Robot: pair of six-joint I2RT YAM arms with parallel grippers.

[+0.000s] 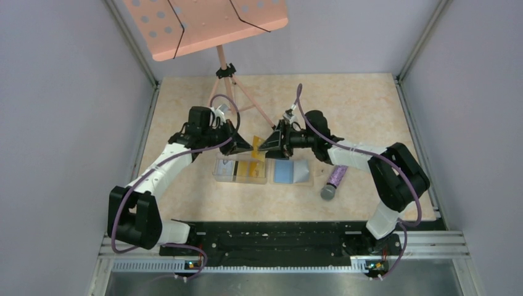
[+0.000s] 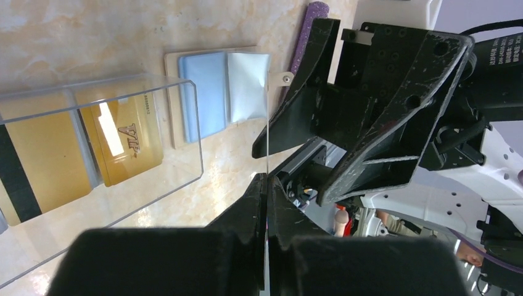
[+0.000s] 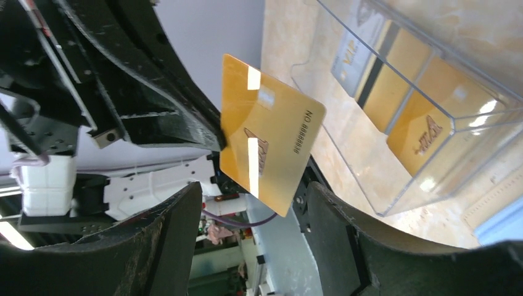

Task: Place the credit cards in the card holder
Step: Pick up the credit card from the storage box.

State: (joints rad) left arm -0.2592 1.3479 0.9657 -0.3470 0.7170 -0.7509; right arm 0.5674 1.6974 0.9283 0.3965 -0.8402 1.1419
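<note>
Beige marbled tabletop [image 1: 370, 111] fills a grey-walled enclosure, with a black rail along its near edge where the two white-and-black arms are bolted. Beyond the rail, near the middle of the table, lies a clear plastic box [image 1: 240, 171] with several credit cards [image 2: 126, 145] flat inside it: gold ones, one printed "VIP" and one crossed by a dark stripe. Just beside the box on its right the card holder [image 1: 292, 172] lies opened flat, showing a tan border, a light blue panel next to the box and a paler panel beyond it, with a small snap tab on its edge. To the right of the card holder rests a purple glittery stick [image 1: 336, 179] with a grey end, set at an angle. Above and slightly behind the box and the holder the two arms meet tip to tip. The left gripper [image 1: 245, 143] has its fingers pressed together on one edge of a gold card [image 3: 268, 151], which stands off the table; in the left wrist view it shows only as a thin edge-on line. The right gripper [image 3: 253, 246] faces it with its fingers spread, one on each side of the card's lower corner, and a gap shows on both sides. At the far edge stands a pink perforated music stand [image 1: 206, 24] on a thin tripod.
</note>
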